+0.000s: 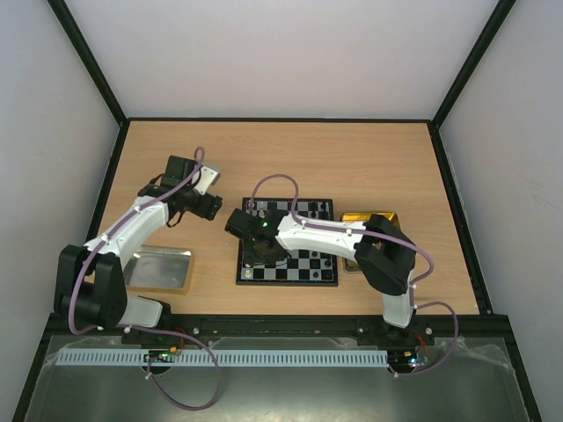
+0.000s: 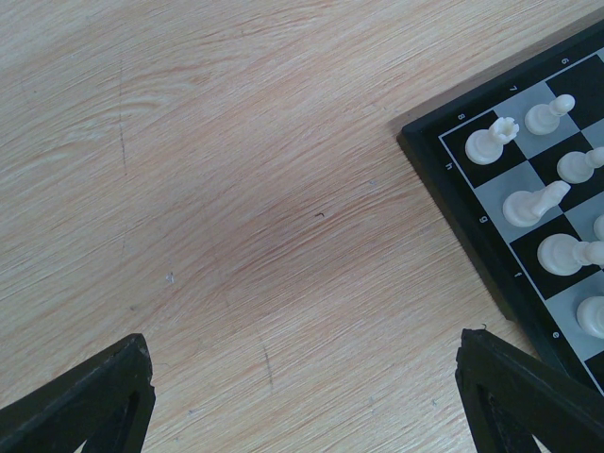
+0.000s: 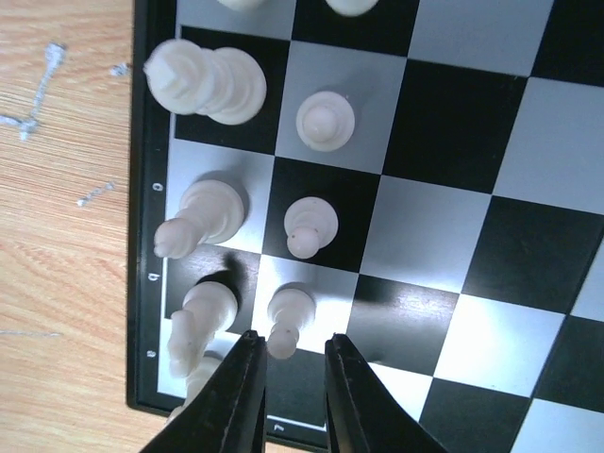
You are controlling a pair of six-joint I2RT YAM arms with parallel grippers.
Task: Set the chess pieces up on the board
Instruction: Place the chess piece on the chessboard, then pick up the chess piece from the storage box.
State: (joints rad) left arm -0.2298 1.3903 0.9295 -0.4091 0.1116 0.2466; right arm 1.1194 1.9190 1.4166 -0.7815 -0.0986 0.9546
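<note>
The board point(image 1: 290, 281) lies at the table's middle, black and white checks in a dark border. My right gripper point(image 3: 294, 342) hangs low over its left edge, open by a narrow gap. A white pawn point(image 3: 288, 316) stands upright on a white square with its head just ahead of the fingertips, close to the left finger. More white chess pieces point(image 3: 310, 226) stand in two columns along that edge. My left gripper point(image 2: 302, 340) is wide open over bare wood, holding nothing, just off the board's corner point(image 2: 472, 236) where other white pieces point(image 2: 491, 142) stand.
A silver tray point(image 1: 160, 269) sits at the near left beside the left arm. A gold tray point(image 1: 369, 218) lies right of the board, partly under the right arm. Black frame rails edge the wooden table point(image 1: 352, 158).
</note>
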